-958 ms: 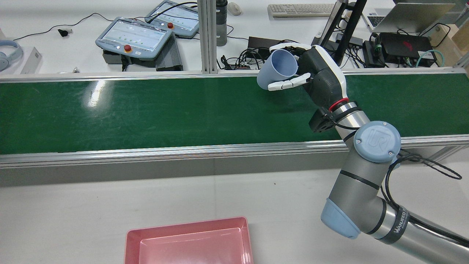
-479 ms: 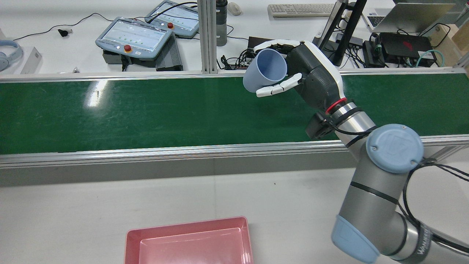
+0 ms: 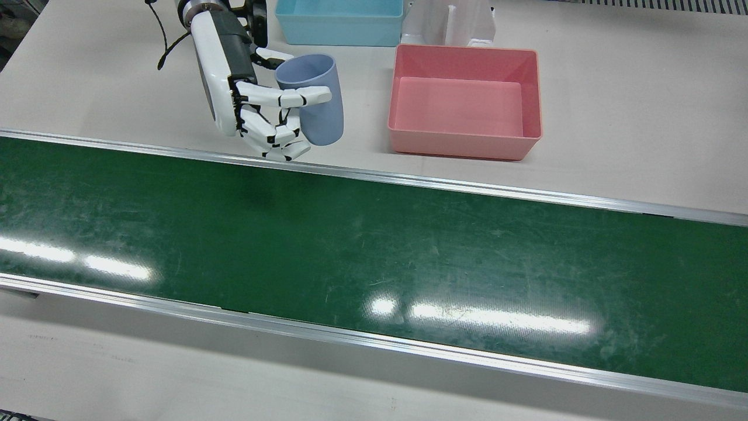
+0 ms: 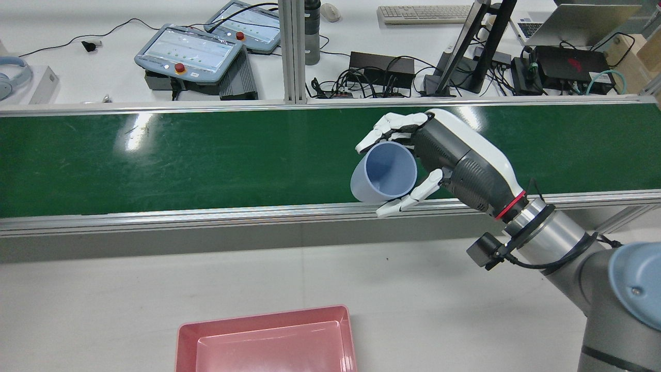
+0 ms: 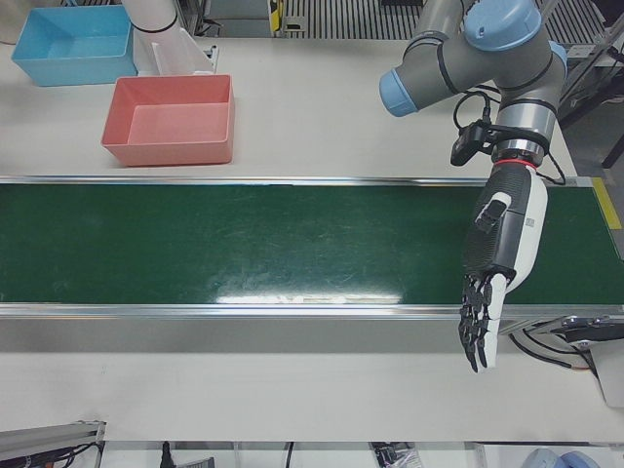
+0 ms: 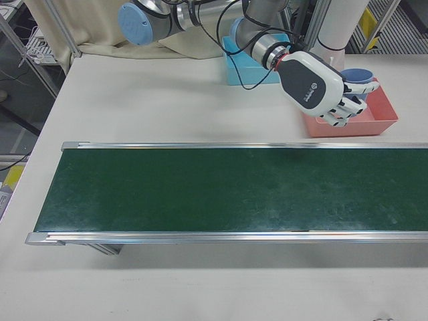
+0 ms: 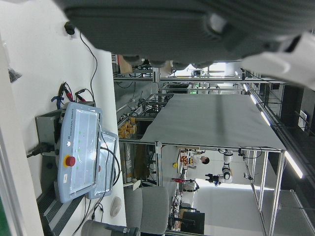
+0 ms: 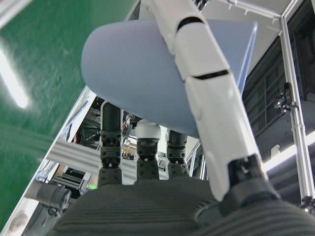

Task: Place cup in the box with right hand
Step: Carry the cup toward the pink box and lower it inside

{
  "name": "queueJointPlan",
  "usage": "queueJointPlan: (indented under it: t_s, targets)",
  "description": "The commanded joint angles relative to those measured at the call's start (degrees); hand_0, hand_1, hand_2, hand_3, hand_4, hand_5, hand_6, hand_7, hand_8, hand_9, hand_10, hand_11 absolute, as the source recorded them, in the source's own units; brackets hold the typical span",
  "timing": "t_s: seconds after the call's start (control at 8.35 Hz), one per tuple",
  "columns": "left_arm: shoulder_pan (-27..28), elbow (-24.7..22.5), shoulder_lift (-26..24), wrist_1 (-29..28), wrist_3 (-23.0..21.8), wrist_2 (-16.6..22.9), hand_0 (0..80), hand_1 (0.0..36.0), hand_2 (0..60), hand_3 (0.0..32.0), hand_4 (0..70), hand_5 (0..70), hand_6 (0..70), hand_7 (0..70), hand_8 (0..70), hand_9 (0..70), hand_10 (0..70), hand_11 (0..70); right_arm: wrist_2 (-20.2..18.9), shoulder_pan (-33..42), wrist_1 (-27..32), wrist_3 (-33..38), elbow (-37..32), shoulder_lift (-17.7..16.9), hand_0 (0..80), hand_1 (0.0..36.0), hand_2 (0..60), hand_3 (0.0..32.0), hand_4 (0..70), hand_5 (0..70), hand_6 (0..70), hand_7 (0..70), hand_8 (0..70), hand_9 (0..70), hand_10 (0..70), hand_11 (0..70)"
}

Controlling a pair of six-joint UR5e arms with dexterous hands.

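My right hand (image 4: 454, 160) is shut on a light blue cup (image 4: 384, 173), held tilted with its mouth toward the rear camera. It hangs over the belt's rail on the robot's side. In the front view the right hand (image 3: 251, 99) and cup (image 3: 312, 99) sit left of the empty pink box (image 3: 464, 146). The box also shows in the rear view (image 4: 263, 316) and the right-front view (image 6: 374, 124), where the cup (image 6: 358, 75) is just before it. The right hand view shows the cup (image 8: 142, 73) between the fingers. My left hand (image 5: 492, 253) hangs open and empty over the belt's operator-side edge.
The green conveyor belt (image 3: 374, 245) crosses the station between metal rails. A blue box (image 3: 339, 35) and a white pedestal (image 3: 450, 23) stand behind the pink box. Teach pendants (image 4: 188, 51), cables and a monitor stand lie beyond the belt.
My right hand has carried the cup back across the belt, from its far edge toward the robot and higher, to the near rail. The grip on the cup is unchanged.
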Motion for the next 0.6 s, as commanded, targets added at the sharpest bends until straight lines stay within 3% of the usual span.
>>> queueJointPlan:
  t_s: [0.0,0.24,0.48]
  targets:
    - [0.0,0.02,0.0,0.03,-0.02,0.0,0.0,0.0,0.0,0.0,0.0,0.0,0.0,0.0,0.0,0.0,0.0,0.0,7.89,-16.74,0.59,-8.31,-0.04,2.08,77.3,36.0,60.0,0.0,36.5,19.7,29.7,70.0,42.5,67.6,29.1,45.7]
    - [0.0,0.02,-0.08,0.12,-0.02,0.0,0.0,0.0,0.0,0.0,0.0,0.0,0.0,0.0,0.0,0.0,0.0,0.0,9.69,-20.02,7.15,-8.59,-5.57,3.66,65.1,36.0,60.0,0.0,29.9,18.8,27.9,70.0,41.8,66.1,29.4,45.8]
    - [0.0,0.1,-0.08,0.03,-0.02,0.0,0.0,0.0,0.0,0.0,0.0,0.0,0.0,0.0,0.0,0.0,0.0,0.0,9.7,-24.06,8.94,-8.15,-10.13,3.76,63.0,36.0,60.0,0.0,32.0,18.9,28.0,70.0,43.8,68.7,32.2,49.2]
